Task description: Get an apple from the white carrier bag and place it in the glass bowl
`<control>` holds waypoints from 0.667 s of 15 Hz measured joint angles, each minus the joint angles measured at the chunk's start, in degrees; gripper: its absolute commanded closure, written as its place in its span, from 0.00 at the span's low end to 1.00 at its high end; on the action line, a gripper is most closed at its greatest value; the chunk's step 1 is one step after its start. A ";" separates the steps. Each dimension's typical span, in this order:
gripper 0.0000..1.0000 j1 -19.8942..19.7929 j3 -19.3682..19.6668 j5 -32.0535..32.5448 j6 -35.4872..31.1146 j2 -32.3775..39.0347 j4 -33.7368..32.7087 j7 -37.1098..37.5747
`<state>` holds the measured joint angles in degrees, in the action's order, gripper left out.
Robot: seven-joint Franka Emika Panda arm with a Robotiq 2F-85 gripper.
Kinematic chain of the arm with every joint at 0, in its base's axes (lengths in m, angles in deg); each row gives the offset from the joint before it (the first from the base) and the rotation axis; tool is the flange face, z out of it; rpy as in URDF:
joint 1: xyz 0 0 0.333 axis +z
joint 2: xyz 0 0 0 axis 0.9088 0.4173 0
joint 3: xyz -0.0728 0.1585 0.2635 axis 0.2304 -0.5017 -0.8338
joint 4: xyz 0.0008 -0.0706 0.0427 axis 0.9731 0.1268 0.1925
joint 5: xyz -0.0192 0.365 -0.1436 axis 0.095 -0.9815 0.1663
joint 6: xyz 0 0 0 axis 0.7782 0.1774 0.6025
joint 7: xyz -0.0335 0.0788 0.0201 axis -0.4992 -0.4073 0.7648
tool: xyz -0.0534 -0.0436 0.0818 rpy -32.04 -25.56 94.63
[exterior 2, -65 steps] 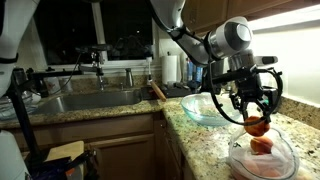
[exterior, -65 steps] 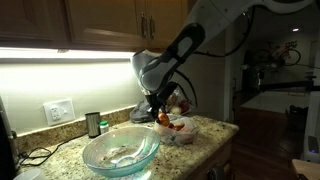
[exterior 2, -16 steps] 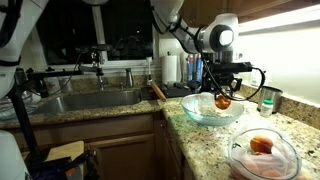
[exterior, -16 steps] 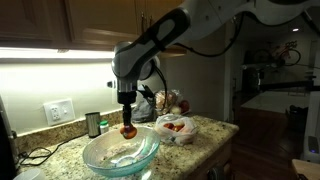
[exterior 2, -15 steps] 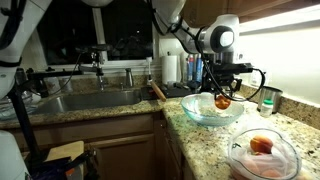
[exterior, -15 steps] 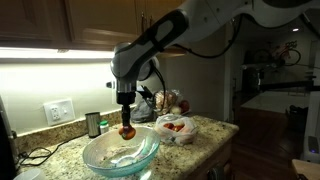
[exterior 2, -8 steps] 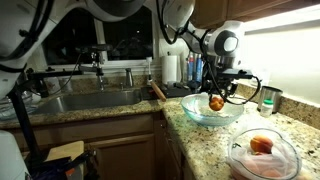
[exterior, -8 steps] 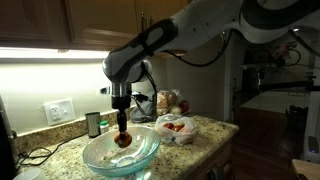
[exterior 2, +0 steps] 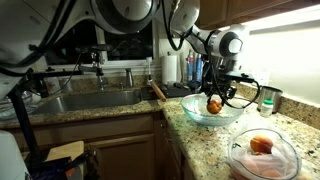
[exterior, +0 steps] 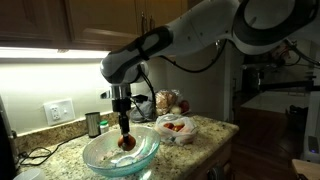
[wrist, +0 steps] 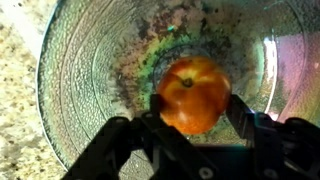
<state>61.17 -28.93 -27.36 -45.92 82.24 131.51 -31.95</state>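
On the worktop (exterior: 196,150) the glass bowl (exterior: 143,160) stands beside the white carrier bag (exterior: 178,130), with the apple (exterior: 126,141) low inside the bowl.

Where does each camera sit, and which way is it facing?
Exterior view: in front of the counter, facing the wall cabinets; arm above the glass bowl.
Exterior view: along the counter, facing the sink; arm shows.
Wrist view: above the bowl, looking down; fingers grip the apple.
All share apple and bowl.
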 measured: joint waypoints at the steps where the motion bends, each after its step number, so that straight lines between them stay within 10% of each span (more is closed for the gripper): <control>1: 0.57 0.03 0.00 0.00 0.72 0.40 -0.68 -0.06; 10: 0.57 0.43 0.00 0.00 3.72 3.17 -4.92 -0.49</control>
<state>61.59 -28.93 -27.36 -42.20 85.41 126.59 -32.44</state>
